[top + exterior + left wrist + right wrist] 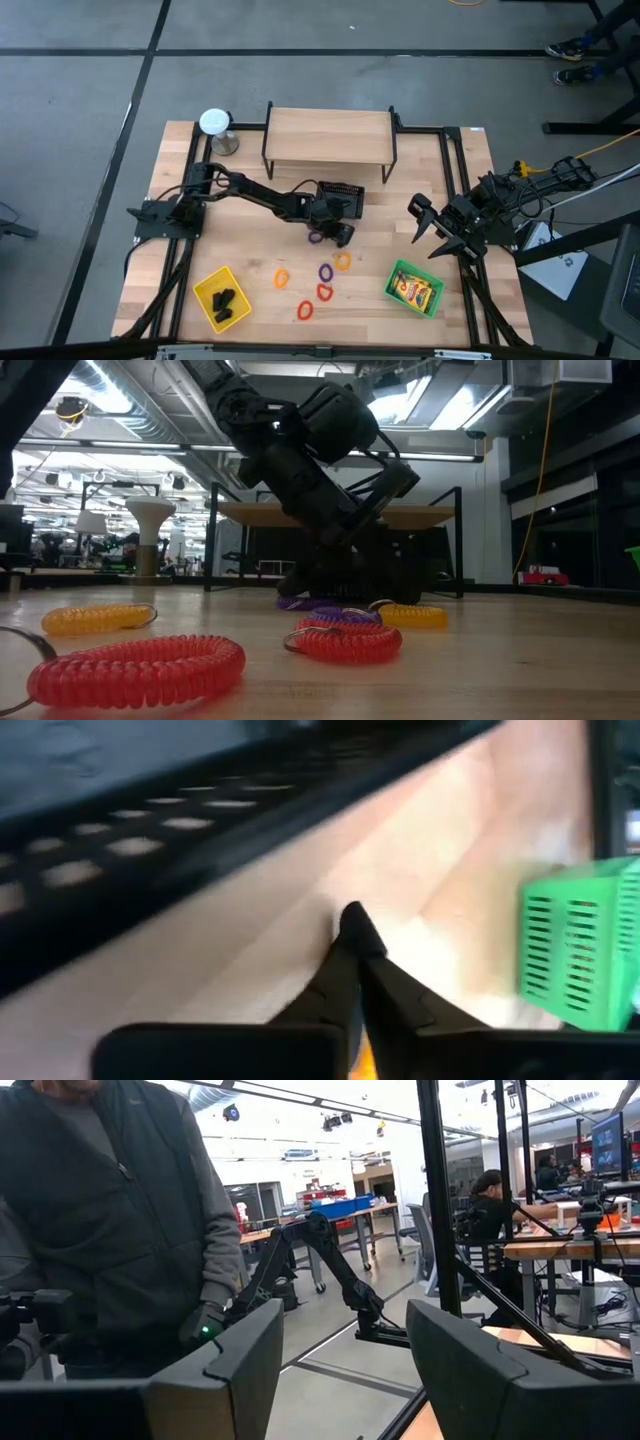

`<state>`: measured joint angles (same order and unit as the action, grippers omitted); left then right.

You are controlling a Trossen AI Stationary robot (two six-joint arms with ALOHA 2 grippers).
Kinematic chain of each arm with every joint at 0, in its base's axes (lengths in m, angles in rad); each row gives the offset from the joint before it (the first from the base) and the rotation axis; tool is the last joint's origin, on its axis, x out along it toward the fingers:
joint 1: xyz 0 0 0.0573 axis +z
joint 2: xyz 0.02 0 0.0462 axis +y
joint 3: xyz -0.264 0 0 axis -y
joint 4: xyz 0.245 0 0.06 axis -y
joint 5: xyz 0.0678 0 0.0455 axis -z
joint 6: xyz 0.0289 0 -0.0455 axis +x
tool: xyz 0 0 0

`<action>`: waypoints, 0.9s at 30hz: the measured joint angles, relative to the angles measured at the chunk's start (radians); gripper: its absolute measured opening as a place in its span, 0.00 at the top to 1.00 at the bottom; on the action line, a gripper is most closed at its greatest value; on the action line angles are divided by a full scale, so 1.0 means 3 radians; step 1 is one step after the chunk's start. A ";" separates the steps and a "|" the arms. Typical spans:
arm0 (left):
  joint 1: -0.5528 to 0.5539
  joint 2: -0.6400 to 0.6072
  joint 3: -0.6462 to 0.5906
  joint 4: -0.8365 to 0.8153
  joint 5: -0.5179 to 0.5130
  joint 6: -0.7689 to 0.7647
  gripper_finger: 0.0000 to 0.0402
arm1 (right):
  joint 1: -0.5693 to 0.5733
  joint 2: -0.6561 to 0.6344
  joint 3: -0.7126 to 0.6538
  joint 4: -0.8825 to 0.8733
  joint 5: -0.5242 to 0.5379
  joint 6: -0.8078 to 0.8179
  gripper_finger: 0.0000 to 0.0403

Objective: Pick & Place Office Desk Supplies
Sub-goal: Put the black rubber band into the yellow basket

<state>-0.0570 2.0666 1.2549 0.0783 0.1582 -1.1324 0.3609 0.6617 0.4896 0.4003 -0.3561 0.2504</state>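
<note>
**Left gripper down at the purple ring, mid-table**

The left gripper (pixel 338 232) sits low near the table's (pixel 450 300) middle, fingers (pixel 352 935) pinched together; whether they hold the purple ring (pixel 316 237) just beside them, I cannot tell. Orange, purple and red rings (pixel 325 292) lie toward the front edge. The right gripper (pixel 432 228) hovers by the right edge, jaws spread, empty.

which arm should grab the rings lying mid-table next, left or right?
Left. The left gripper is down among the rings, fingers shut, next to the orange one. The right gripper is raised off to the side, open and aimed away from the table.
</note>
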 joint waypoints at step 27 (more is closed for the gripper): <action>-0.0121 -0.0796 0.0000 0.0079 0.0472 0.0867 1.00 | -0.0001 0.0000 -0.0001 0.0009 0.0114 0.0001 0.47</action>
<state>-0.0934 1.8279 1.2549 0.1020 0.2998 -0.8723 0.3607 0.6617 0.4892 0.4029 -0.3218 0.2508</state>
